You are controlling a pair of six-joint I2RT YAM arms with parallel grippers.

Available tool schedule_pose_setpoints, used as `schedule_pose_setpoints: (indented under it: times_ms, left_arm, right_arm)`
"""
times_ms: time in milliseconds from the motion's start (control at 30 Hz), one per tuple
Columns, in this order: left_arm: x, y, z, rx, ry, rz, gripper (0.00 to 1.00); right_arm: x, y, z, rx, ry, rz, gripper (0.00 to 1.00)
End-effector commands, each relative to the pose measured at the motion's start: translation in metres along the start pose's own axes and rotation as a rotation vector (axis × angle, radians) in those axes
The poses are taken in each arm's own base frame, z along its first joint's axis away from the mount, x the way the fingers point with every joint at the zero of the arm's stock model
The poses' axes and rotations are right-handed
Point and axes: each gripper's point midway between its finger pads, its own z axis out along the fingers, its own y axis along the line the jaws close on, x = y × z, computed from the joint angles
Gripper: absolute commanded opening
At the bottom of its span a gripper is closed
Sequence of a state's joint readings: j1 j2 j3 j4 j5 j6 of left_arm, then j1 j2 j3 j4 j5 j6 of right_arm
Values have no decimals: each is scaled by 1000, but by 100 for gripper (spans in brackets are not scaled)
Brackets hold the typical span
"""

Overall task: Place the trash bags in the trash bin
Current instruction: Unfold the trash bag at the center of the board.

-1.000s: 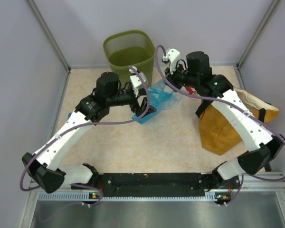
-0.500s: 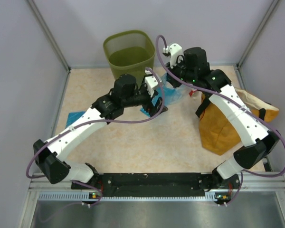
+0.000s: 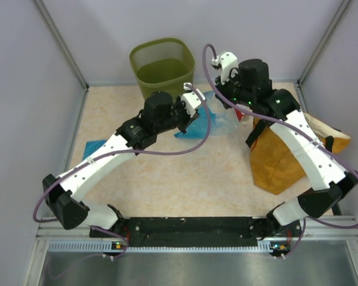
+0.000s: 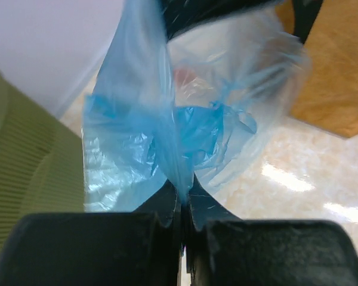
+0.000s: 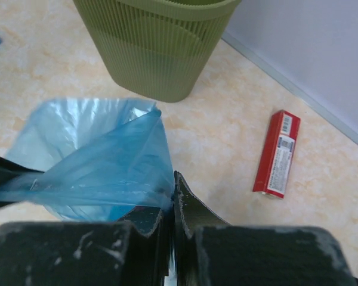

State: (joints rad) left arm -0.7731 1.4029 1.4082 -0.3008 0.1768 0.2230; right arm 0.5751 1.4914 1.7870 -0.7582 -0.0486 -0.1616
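The only print in sight is on the flat red box [image 5: 277, 152], lying on the table [image 3: 167, 173] near the far wall: it has a white label with dark, barcode-like marks, too small to read, and no brand name can be made out anywhere. The big light-blue trash bag [image 3: 221, 122] hangs just near of and to the right of the trash bin [image 3: 162, 67], stretched between the two arms with its long axis running roughly left to right. Its denser blue, bunched end is on the left and its paler, ballooned part on the right. The left gripper [image 4: 182, 196] has its jaws pressed together on a thin pleat of the film, which rises from the fingertips as a taut blue fold. The right gripper [image 5: 172, 192] is likewise clamped tight on an edge of the same bag, and the film fans out to the left of its fingers in a flat, wedge-shaped sheet. The bin stands upright at the far edge of the table, left of centre, with its mouth facing up and its ribbed olive wall just beside the bag; whether they touch cannot be told. A small folded bag [image 3: 95, 146] lies flat on the table at the left, beside the left arm. The mustard-orange sack [image 3: 280, 161] sits on the right under the right arm.
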Motion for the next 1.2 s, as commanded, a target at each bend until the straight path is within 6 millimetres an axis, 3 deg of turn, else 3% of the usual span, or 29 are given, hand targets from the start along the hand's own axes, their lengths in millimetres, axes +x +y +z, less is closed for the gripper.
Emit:
schedule_pose_setpoints:
  times_ms: [0, 200, 667, 767, 800, 867, 933, 1033, 1167]
  left_arm:
    - [-15, 30, -31, -163, -30, 112, 0]
    - [-9, 58, -50, -316, 27, 193, 0]
    - [10, 82, -63, -425, 127, 269, 2]
    - [15, 83, -64, -427, 134, 269, 13]
    - [15, 82, -64, -424, 130, 266, 22]
    - [15, 80, -63, -417, 126, 254, 48]
    - [16, 80, -62, -419, 118, 231, 65]
    - [18, 79, -55, -414, 108, 201, 73]
    - [16, 70, -45, -365, 89, 136, 75]
  right_arm:
    - [-22, -27, -39, 122, -88, -29, 0]
    - [-28, -40, -60, 189, -117, -52, 0]
    - [-36, -68, -99, 301, -167, -61, 0]
    - [-37, -70, -106, 308, -178, -58, 0]
    - [-37, -72, -108, 315, -183, -57, 0]
    - [-38, -71, -109, 312, -187, -56, 0]
    - [-39, -71, -110, 312, -189, -51, 0]
    - [-42, -70, -114, 310, -203, -47, 0]
    - [-45, -70, -118, 313, -217, -44, 0]
